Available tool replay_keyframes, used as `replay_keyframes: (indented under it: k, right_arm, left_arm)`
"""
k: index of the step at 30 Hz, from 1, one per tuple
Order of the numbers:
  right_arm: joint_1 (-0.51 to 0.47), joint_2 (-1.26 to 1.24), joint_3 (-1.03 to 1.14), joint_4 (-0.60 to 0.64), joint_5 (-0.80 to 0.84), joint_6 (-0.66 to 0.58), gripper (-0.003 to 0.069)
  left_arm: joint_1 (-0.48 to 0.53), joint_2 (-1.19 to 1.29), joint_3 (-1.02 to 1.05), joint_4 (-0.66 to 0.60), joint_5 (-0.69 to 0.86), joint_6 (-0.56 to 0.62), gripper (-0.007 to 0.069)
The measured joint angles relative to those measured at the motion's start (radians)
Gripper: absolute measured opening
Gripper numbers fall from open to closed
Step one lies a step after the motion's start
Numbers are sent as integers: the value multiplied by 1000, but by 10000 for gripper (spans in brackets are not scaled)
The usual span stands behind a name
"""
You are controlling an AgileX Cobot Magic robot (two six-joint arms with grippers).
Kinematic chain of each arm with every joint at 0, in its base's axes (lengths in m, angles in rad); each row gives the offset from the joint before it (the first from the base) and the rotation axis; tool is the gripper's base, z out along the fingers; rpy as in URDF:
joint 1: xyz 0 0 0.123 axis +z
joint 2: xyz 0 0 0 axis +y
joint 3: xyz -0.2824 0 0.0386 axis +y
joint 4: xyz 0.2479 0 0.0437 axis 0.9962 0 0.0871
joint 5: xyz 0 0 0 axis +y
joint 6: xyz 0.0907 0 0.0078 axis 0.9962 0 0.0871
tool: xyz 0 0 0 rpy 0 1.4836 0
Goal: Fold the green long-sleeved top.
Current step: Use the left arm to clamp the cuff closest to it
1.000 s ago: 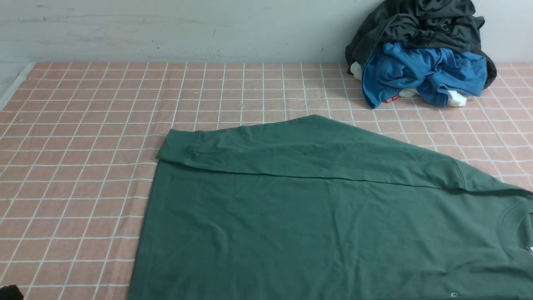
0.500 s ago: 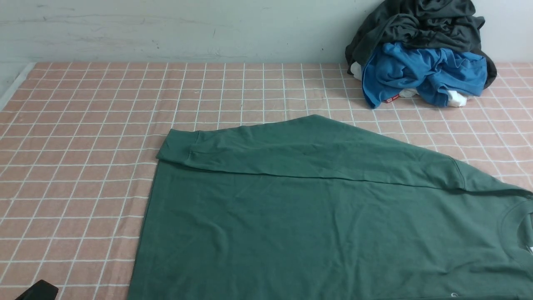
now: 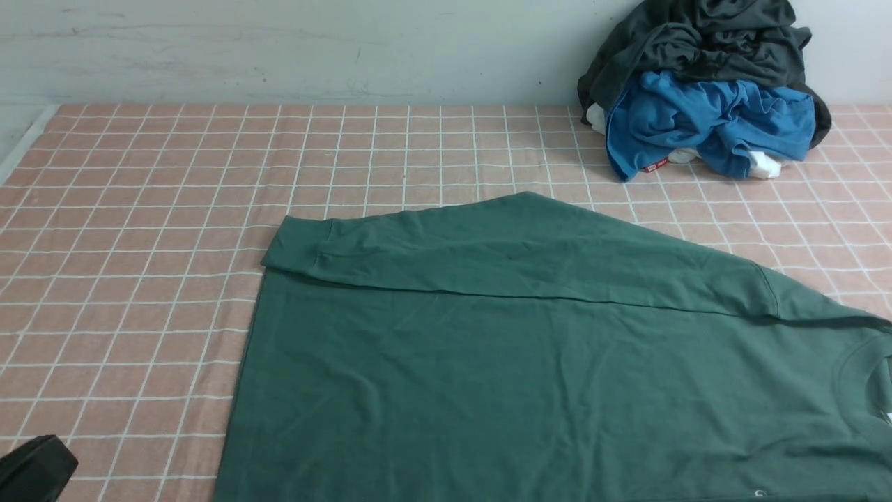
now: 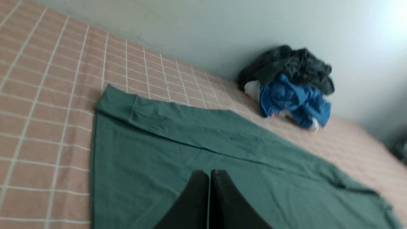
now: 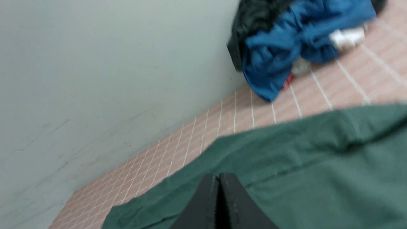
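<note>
The green long-sleeved top (image 3: pixel 557 362) lies flat on the pink checked cloth, neck (image 3: pixel 871 390) toward the right, hem toward the left. One sleeve (image 3: pixel 432 251) is folded across the body, its cuff (image 3: pixel 293 244) at the far left corner. My left gripper (image 4: pixel 210 172) hangs above the checked cloth, left of the top, jaws pressed together and empty. A black part of my left arm (image 3: pixel 31 468) shows in the front view's lower left corner. On the near side, my right gripper (image 5: pixel 218 175) is shut with nothing in it; the front view does not show it.
A heap of clothes sits at the back right against the wall: a dark charcoal garment (image 3: pixel 704 42) on top of a bright blue one (image 3: pixel 704 118) with a red tag (image 3: pixel 654 166). The checked cloth (image 3: pixel 139 244) covers the table; the pale wall (image 3: pixel 279 49) bounds the far side.
The black part of my left arm has risen further into the front view's lower left corner. The top and the heap of clothes have not moved.
</note>
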Motion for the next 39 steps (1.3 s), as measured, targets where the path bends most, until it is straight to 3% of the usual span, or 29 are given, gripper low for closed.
replay_keyframes:
  k: [1, 5, 9, 12, 17, 18, 21, 25, 28, 32, 39]
  right_arm:
    - [0, 4, -8, 0, 0, 0, -14]
    - [0, 210, -209, -153, 71, -92, -14]
    - [7, 451, -387, -281, 257, -98, -14]
    - [40, 635, -508, -367, 445, -100, -14]
    - [185, 841, -619, -425, 687, -101, -14]
    - [199, 845, -621, -426, 702, -101, -14]
    - [305, 875, -630, -437, 839, -105, -14]
    - [367, 872, -630, -473, 873, -108, -14]
    - [394, 848, -630, -526, 878, -108, -14]
    - [399, 836, -630, -545, 881, -108, -14]
    - [399, 836, -630, -548, 880, -108, -14]
  left_arm:
    - [0, 8, -8, 8, 9, 12, -3]
    - [-5, 275, -212, 263, 257, 63, -3]
    - [-52, 503, -353, 437, 443, 67, -3]
    - [-158, 672, -411, 521, 505, 62, -3]
    - [-386, 896, -418, 566, 513, 65, 4]
    - [-395, 912, -418, 571, 513, 65, 6]
    - [-508, 1038, -418, 581, 512, 67, 56]
    - [-557, 1146, -397, 572, 465, 67, 147]
    - [-582, 1277, -350, 566, 356, 67, 283]
    - [-625, 1385, -343, 566, 269, 91, 404]
    - [-671, 1508, -343, 563, 199, 145, 430]
